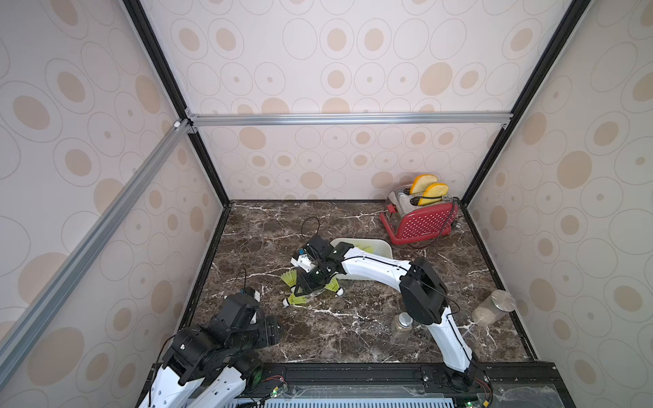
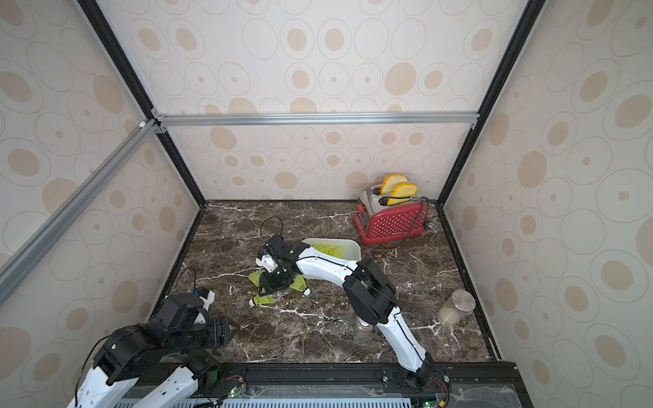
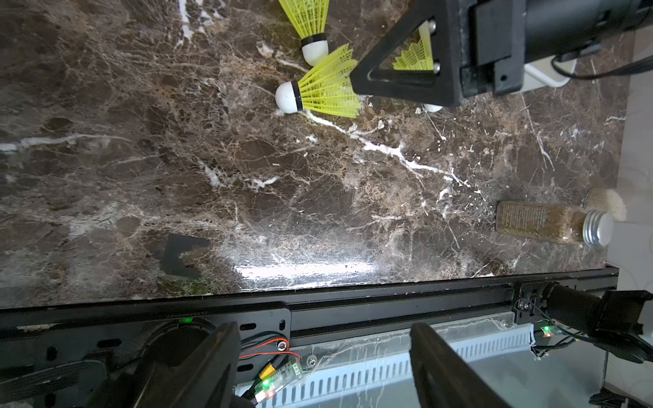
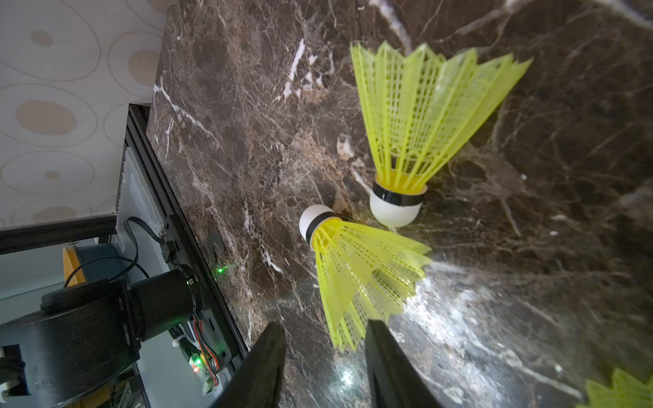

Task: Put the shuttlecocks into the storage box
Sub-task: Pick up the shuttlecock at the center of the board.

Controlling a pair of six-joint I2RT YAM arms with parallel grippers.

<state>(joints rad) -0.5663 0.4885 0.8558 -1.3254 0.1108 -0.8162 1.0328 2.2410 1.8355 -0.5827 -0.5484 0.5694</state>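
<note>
Right claw (image 4: 325, 323) parted at lying shuttlecock (image 4: 357, 275) skirt

shuttlecocks (image 4: 417, 116): neon yellow-green lattice skirts, round white tips, black band at neck; storage box (image 1: 385, 249): plain off-white; table (image 1: 353, 335): dark brown marble, white and tan veins; walls (image 1: 318, 70): cream, tan ovals inside thin grey rings; toaster (image 1: 424, 222), far right: red side dotted with pale holes, chrome top; bread slices (image 1: 433, 192): pale faces, yellow-orange crusts; jar (image 1: 493, 307), right: clear, beige contents, silver lid; right arm (image 1: 448, 339): white shells, black joints; frame rail (image 1: 346, 118): silver, posts black
</note>
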